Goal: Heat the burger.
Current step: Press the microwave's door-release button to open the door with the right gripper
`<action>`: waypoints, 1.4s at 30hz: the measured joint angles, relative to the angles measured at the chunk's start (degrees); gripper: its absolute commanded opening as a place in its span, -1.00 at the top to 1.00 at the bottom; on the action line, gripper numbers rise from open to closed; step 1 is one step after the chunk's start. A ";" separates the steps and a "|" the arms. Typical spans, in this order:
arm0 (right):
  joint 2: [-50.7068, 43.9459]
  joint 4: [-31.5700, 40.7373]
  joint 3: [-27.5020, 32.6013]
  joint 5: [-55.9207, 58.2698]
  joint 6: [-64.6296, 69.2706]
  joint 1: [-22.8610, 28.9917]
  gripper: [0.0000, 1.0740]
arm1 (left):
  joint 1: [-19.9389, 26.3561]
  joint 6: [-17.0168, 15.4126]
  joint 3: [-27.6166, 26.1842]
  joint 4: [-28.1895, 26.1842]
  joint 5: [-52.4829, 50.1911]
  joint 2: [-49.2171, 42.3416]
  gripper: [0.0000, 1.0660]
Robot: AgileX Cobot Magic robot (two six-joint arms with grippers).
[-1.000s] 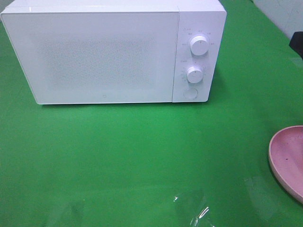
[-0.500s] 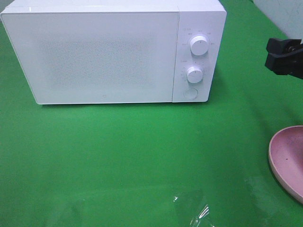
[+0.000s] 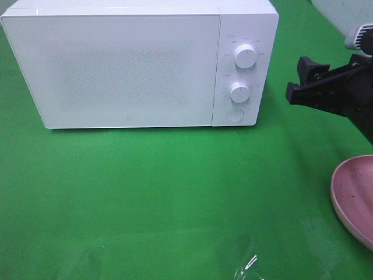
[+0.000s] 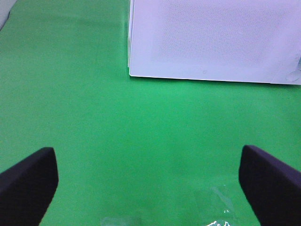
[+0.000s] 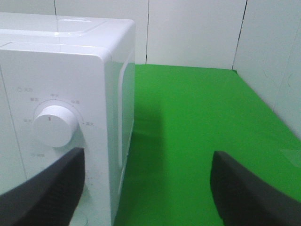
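We see a bright green cloth [image 3: 175,198] covering the whole table. It is smooth, with faint creases and patches of glare in front of the microwave [image 3: 116,64]. Behind the microwave and off to its control-panel side, the room closes in with pale wall panels [image 5: 188,28] split by thin dark seams. The green runs right up to them.

We count 1 microwave. It is white, its door is shut, and its frosted front shows nothing of the inside. On its panel we count 2 round knobs, an upper knob [image 3: 245,56] and a lower knob [image 3: 239,91], with 1 round button [image 3: 234,115] beneath them. We count 1 pink plate [image 3: 355,198], cut off by the picture edge. It lies on the cloth well in front of the microwave, out past its panel side. 1 crumpled piece of clear film [image 3: 245,265] lies on the cloth well in front of the microwave.

We count 2 grippers. The right gripper [image 3: 296,79] hangs above the cloth near the microwave's panel side, about level with the knobs and apart from the casing. Its 2 dark fingers are spread wide with nothing between them. The left gripper [image 4: 150,188] shows only in its own wrist view. It is in front of the microwave's door, with its 2 fingers wide apart and only green cloth between them.

The burger shows in none of our views, so we cannot tell where it is.
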 measured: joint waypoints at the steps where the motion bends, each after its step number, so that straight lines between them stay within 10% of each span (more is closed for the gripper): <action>1: 0.29 1.03 0.00 -0.69 -0.06 1.38 -0.34 | 0.00 0.00 0.00 0.00 0.00 0.00 -0.81; 17: 7.96 11.69 -0.06 -4.30 0.11 16.67 -0.34 | 0.00 0.00 0.00 0.00 0.00 0.00 -0.81; 27: 9.68 11.75 -0.06 -4.30 10.37 17.13 -0.28 | 0.00 0.00 0.00 0.00 0.00 0.00 -0.81; 42: 9.68 11.75 -0.06 -3.38 61.94 17.19 0.57 | 0.00 0.00 0.00 0.00 0.00 0.00 -0.81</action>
